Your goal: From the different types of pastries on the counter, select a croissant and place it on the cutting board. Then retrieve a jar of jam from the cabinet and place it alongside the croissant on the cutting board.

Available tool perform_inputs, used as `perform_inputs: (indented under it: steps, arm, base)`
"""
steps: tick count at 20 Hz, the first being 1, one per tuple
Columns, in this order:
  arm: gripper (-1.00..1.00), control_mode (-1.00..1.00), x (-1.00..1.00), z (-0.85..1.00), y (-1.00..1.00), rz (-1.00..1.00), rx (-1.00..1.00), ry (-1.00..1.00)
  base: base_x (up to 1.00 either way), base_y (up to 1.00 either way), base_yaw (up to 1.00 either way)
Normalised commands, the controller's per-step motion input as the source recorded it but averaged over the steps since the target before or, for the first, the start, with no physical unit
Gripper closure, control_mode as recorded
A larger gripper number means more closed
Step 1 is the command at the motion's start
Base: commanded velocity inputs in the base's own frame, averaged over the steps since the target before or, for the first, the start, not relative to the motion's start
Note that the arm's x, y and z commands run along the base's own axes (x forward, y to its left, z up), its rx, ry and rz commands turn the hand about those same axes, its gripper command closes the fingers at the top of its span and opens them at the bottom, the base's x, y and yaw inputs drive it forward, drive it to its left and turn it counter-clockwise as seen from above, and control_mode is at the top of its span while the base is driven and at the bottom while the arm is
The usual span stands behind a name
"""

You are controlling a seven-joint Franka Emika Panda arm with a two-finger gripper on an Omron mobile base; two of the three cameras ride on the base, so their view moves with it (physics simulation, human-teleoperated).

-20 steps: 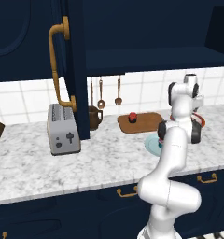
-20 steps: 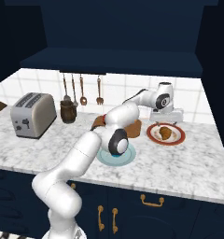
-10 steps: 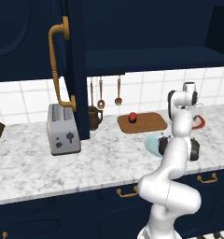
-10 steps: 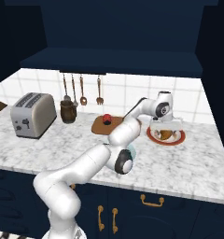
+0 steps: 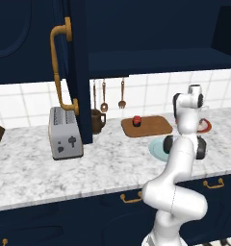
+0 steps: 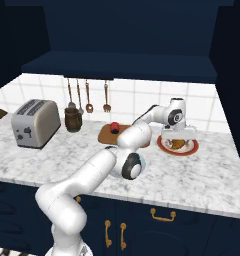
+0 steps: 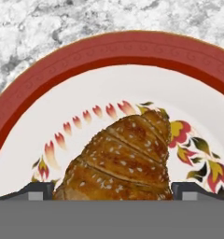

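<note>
Gripper (image 7: 112,189) now lowered over red-rimmed plate (image 6: 191,148) at right of right base view, fingers apart astride croissant (image 7: 123,158), jam jar (image 5: 136,120) on cutting board (image 5: 153,127) mid-frame.

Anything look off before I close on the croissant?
One oddity: the jar of jam already sits on the cutting board, while the croissant is on the red-rimmed plate. The gripper straddles the croissant, fingertips apart. Nothing spilled or tipped.

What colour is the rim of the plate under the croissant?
Red rim on the plate, clearest in the hand view.
</note>
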Motion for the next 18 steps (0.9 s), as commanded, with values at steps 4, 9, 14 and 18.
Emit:
perform_inputs:
  steps: [4, 9, 14, 18]
  arm:
    - [1.00, -1.00, 0.24, -0.11, -0.17, 0.00, 0.19, 0.18]
    - [1.00, -1.00, 0.19, 0.35, 0.04, 0.00, 0.08, 0.14]
    - [1.00, -1.00, 0.06, 0.51, 0.18, 0.00, 0.03, 0.07]
    - [1.00, -1.00, 0.03, 0.41, 0.30, 0.00, 0.05, 0.07]
  base:
    - [0.00, 0.00, 0.00]
    - [0.00, 0.00, 0.00]
    - [0.00, 0.00, 0.00]
    - [0.00, 0.00, 0.00]
